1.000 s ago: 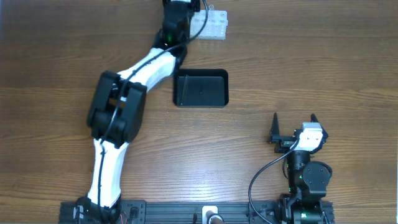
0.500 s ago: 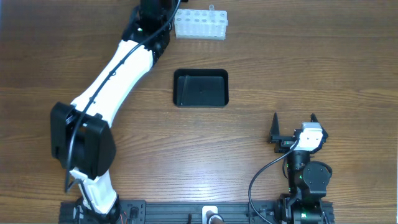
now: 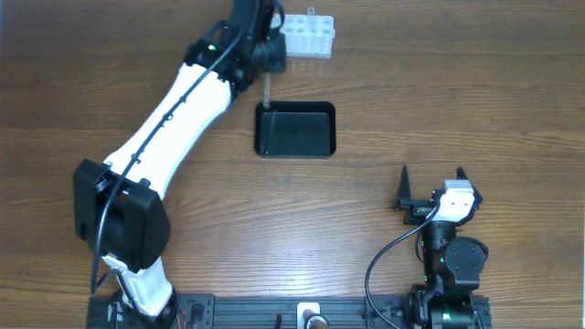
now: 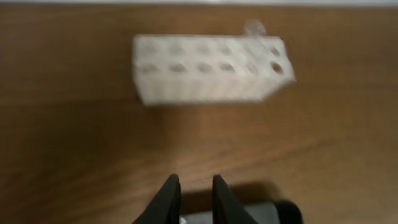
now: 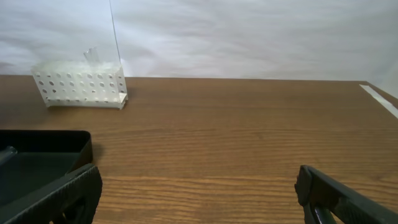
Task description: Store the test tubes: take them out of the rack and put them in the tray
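1. Overhead, you see the left gripper (image 3: 265, 57) lifted at the far side of the table (image 3: 475, 82). A test tube (image 3: 266, 91) hangs from it, and the tube's lower end lines up with the far-left corner of the tray (image 3: 333, 130).
2. Your left wrist view places that gripper over bare wood on the near side of the rack (image 4: 208, 68). It also gives you the rack's top: two rows of round holes, with a second tube (image 4: 253, 28) upright in the far row, toward the right end.
3. Your right wrist view gives the side elevation. The rack's near face is dotted with small holes, the second tube rises above its top, and the tray's far-right corner appears as a low wall.
4. Materials:
   - The rack is a whitish, translucent oblong block.
   - The tray is black and shallow, a rectangle with rounded corners.
   - The table is brown wood with a lengthwise grain.
   - The held tube is a slim, straight rod.
5. Left jaws are drawn in to a narrow slot and closed on the test tube's upper end. In the wrist view the grip itself is too blurred to inspect.
6. Right gripper (image 3: 431, 174) sits at the near right, well apart from the tray. Its jaws are spread wide, holding nothing and touching nothing.
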Robot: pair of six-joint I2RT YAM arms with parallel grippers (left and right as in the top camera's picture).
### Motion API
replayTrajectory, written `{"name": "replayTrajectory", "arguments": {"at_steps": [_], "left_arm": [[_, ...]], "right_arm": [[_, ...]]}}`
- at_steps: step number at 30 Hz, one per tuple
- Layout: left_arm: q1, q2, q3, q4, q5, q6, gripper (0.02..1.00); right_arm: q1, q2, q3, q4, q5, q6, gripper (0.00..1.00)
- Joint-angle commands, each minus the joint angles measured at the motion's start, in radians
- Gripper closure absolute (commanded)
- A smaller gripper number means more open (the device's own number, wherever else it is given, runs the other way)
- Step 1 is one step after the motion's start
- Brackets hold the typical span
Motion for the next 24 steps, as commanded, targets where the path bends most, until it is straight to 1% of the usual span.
{"name": "replayTrajectory", "arguments": {"at_steps": [1,8,20,24], "left_arm": [[-0.043,-0.003,0.004,-0.008,0.018,-0.008,0.978],[-0.083,0.079,0.004,-0.037,0.018,-0.008,0.976],[-0.084,0.167,0.004,-0.095,0.019,-0.008,0.976],[-0.084,0.187,0.004,-0.115,0.051,-0.008,0.978]], "right_arm": [[-0.006,0.002,-0.005,-0.003,0.009,0.003,0.007],[-0.006,0.002,-0.005,-0.003,0.009,0.003,0.007],[-0.006,0.002,-0.005,-0.003,0.009,0.003,0.009],[-0.006,0.002,-0.005,-0.003,0.009,0.003,0.009]]}}
